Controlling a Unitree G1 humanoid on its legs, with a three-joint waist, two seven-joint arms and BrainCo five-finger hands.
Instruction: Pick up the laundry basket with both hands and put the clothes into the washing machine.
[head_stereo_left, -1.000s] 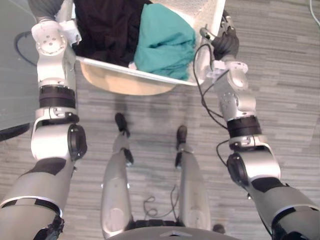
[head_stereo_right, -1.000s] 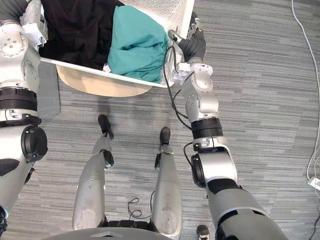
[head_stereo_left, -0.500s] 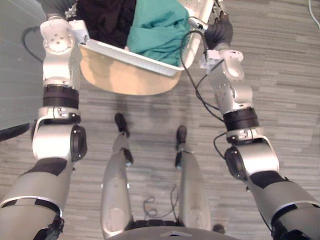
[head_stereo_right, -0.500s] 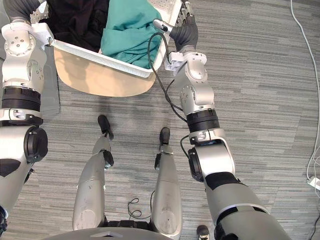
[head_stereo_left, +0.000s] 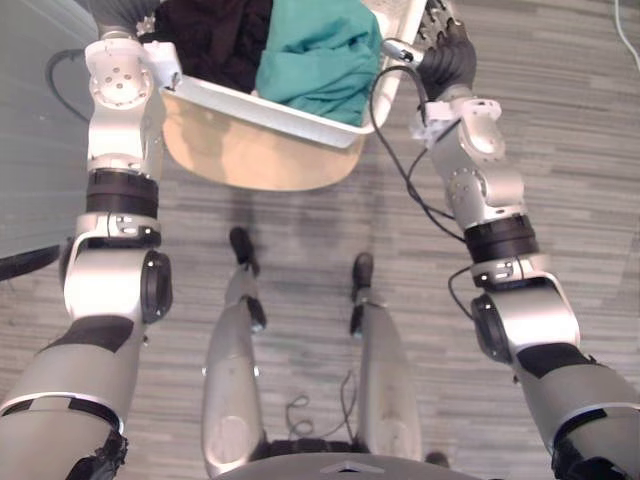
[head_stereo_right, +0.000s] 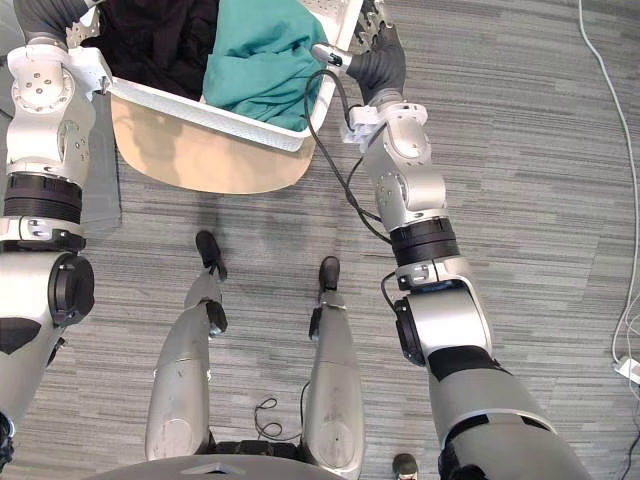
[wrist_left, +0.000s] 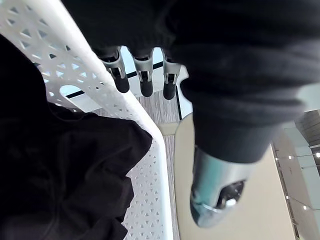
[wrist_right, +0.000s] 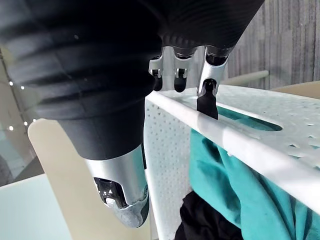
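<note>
Left eye view: left hand (wrist_left: 230, 75) and right hand (head_stereo_left: 447, 62) are open beside the laundry basket (head_stereo_left: 270, 105) holding black clothes (head_stereo_left: 215, 35) and a teal garment (head_stereo_left: 315, 55).

The floor (head_stereo_right: 520, 150) is grey carpet with fine stripes, and a round, pale beige chair seat (head_stereo_left: 250, 150) shows above it. A white laundry basket (head_stereo_left: 262, 108) sits over the far part of that seat, though I can't tell whether its bottom touches it. Well away on the robot's right, a thin white cable (head_stereo_right: 588, 40) trails across the floor towards a white plug block (head_stereo_right: 628, 368).
</note>
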